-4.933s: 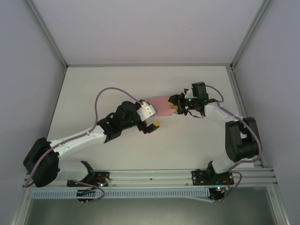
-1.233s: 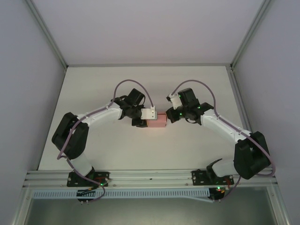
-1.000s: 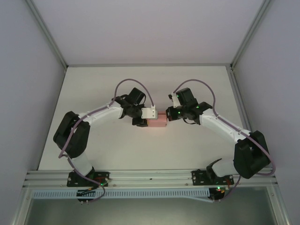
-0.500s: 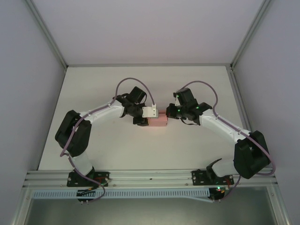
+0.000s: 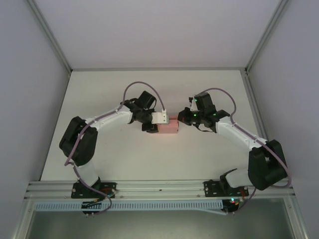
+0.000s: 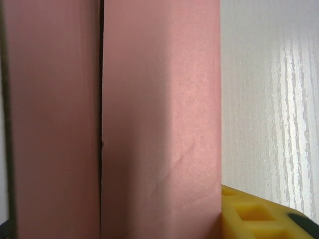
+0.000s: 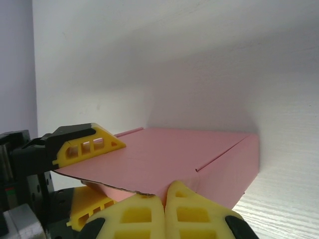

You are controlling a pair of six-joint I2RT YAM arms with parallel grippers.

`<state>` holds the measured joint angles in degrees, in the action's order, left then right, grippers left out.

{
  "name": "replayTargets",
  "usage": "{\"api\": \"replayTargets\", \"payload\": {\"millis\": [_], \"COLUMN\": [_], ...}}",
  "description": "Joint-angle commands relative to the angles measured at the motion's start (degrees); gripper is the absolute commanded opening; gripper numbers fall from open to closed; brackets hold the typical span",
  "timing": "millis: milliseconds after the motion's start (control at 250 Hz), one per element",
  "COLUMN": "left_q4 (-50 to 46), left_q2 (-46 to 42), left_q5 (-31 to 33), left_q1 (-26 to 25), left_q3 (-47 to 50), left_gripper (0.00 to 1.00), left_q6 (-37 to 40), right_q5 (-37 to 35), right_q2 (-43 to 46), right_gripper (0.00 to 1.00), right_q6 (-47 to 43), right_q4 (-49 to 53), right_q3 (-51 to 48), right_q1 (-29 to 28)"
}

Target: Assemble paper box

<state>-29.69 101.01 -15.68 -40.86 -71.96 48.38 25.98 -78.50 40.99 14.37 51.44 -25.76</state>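
The pink paper box [image 5: 168,128] lies folded into a small rectangular block at the middle of the white table [image 5: 124,159]. My left gripper [image 5: 155,124] holds its left end. In the right wrist view, one yellow finger [image 7: 85,144] lies on the box's top panel [image 7: 169,157] and the other sits under it. Pink card [image 6: 159,114] takes up most of the left wrist view, with a finger [image 6: 256,216] against its right side. My right gripper [image 7: 165,199] is shut, its two tips pressed together against the box's right end, beside a ragged card edge.
Grey walls and aluminium posts enclose the table on three sides. A metal rail [image 5: 159,188] with both arm bases runs along the near edge. Purple cables loop above each wrist. Bare table surface lies all around the box.
Over the last second the right wrist has swung slightly right and away, its shut tips staying at the box's right end. The left gripper and the box have barely moved.
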Motion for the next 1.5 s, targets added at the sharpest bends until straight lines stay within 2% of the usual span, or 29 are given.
{"api": "replayTargets", "payload": {"millis": [0,128,280,603,843,950,1062,1130,1162,1198,1258,1338,1497], "left_q4": [-2.42,-2.91,-2.97,-4.64,-4.58,-4.58,-4.63,-4.61,-4.64,-4.58,-4.59,-3.99,-1.09], "left_q2": [3.20,3.66,3.90,5.62,5.24,5.38,5.42,5.20,5.03,4.65,3.91,2.21,-2.38], "left_q5": [0.02,0.01,-0.19,-1.06,-2.62,-2.66,-2.86,-2.93,-3.09,-3.12,-3.36,-3.19,-1.11], "left_q1": [-0.77,-0.71,-0.65,-0.60,-0.59,-0.69,-0.95,-1.03,-1.06,-1.09,-1.22,-1.21,-1.21], "left_q3": [-0.84,-0.99,-1.15,-4.33,-5.25,-5.79,-5.95,-6.18,-6.30,-6.39,-6.70,-6.98,-6.49], "left_gripper": [0.44,0.44,0.44,0.48,0.54,0.53,0.54,0.54,0.58,0.67,0.71,0.99,1.00], "left_q6": [-0.05,0.24,0.22,-1.28,-2.11,-2.56,-2.61,-3.15,-3.42,-4.00,-4.82,-6.50,-11.49], "right_q5": [12.57,5.51,4.64,-2.21,-13.17,-21.87,-20.00,-22.31,-24.15,-25.52,-26.56,-27.32,-31.82], "right_q2": [0.71,1.32,3.45,10.11,12.71,12.36,13.21,13.41,13.46,13.30,12.86,12.40,12.33], "right_gripper": [0.04,0.04,0.05,0.06,0.05,0.03,0.04,0.04,0.04,0.03,0.03,0.02,0.02], "right_q6": [0.92,-15.21,-24.46,-28.74,-29.37,-20.19,-20.68,-21.92,-21.83,-21.94,-21.11,-19.64,-16.23], "right_q4": [-7.18,4.15,-1.82,-18.66,-21.41,-17.09,-17.36,-17.30,-16.54,-15.66,-14.67,-14.31,-11.85], "right_q3": [3.12,4.68,-2.52,-17.46,-21.85,-18.37,-16.52,-17.12,-17.34,-17.42,-17.19,-16.89,-14.88], "right_q1": [-0.69,-0.70,-1.13,-6.36,-10.56,-10.77,-12.59,-13.09,-13.09,-13.09,-13.12,-13.22,-14.42]}}
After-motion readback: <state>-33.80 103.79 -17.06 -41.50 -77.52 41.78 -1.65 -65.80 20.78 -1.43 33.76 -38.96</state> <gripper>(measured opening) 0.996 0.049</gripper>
